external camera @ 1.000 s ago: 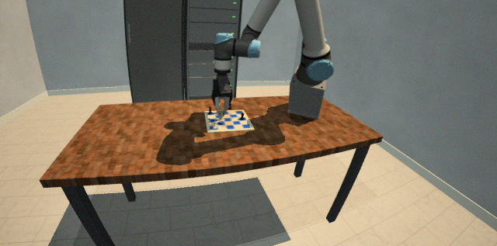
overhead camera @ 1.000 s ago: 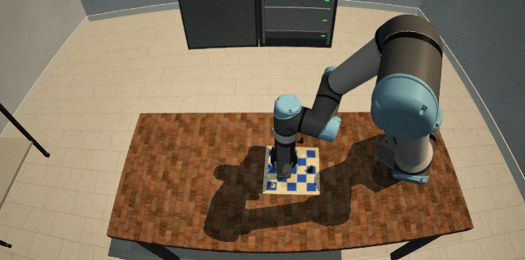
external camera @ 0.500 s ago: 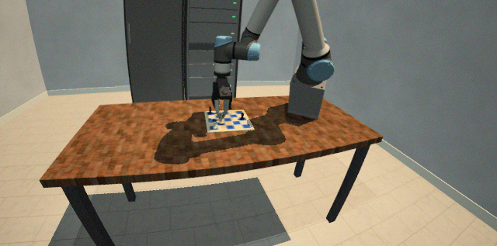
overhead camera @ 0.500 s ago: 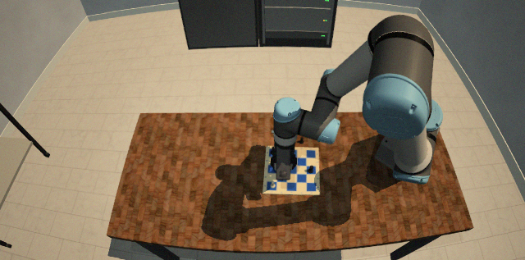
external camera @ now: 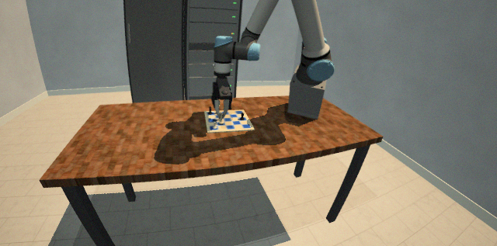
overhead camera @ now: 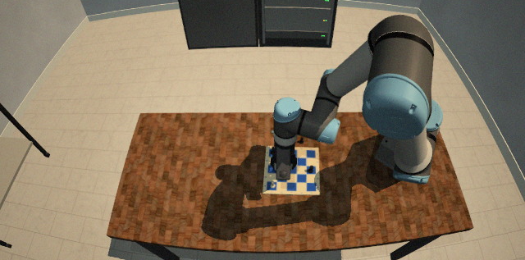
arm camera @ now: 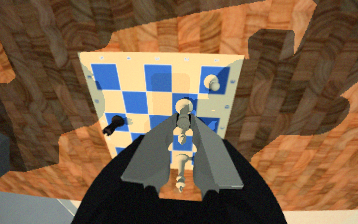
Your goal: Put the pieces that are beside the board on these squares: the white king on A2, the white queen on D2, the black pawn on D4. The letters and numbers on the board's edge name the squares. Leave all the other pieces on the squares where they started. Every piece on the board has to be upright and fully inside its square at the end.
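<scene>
White piece point(arm camera: 181, 150) clamped in the gripper point(arm camera: 181, 150), low over the board point(arm camera: 96, 95), near its left edge

The arm point(external camera: 307, 17) is built of smooth pale grey tubes joined by dark grey housings, each joint closed with a round light blue cap. Its base is a grey block. The wrist ends in a dark body carrying the gripper point(arm camera: 182, 150), with two flat, tapering grey fingers.
</scene>
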You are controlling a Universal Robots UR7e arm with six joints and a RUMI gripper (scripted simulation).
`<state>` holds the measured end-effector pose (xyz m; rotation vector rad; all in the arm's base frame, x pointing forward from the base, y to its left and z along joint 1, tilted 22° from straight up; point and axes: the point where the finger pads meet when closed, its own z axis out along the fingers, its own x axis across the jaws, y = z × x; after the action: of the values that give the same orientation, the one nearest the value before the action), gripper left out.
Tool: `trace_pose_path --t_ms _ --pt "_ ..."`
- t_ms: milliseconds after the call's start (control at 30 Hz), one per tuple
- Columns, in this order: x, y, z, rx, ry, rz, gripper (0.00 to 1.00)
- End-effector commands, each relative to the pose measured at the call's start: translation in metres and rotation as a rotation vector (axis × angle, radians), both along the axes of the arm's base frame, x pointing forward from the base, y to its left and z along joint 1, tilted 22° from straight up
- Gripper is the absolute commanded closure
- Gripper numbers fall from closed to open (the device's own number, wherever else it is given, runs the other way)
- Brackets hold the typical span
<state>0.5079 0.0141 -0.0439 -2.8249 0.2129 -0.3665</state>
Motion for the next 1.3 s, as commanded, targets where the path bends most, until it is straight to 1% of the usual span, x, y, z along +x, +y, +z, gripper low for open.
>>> trace_pose_path --t_ms 0,1267 --pt "0.0003 -0.0002 0.0004 0.000 -0.001 0.000 1.00" --pt "0.0014 0.0008 -0.0033 0.000 -0.001 0.000 1.00"
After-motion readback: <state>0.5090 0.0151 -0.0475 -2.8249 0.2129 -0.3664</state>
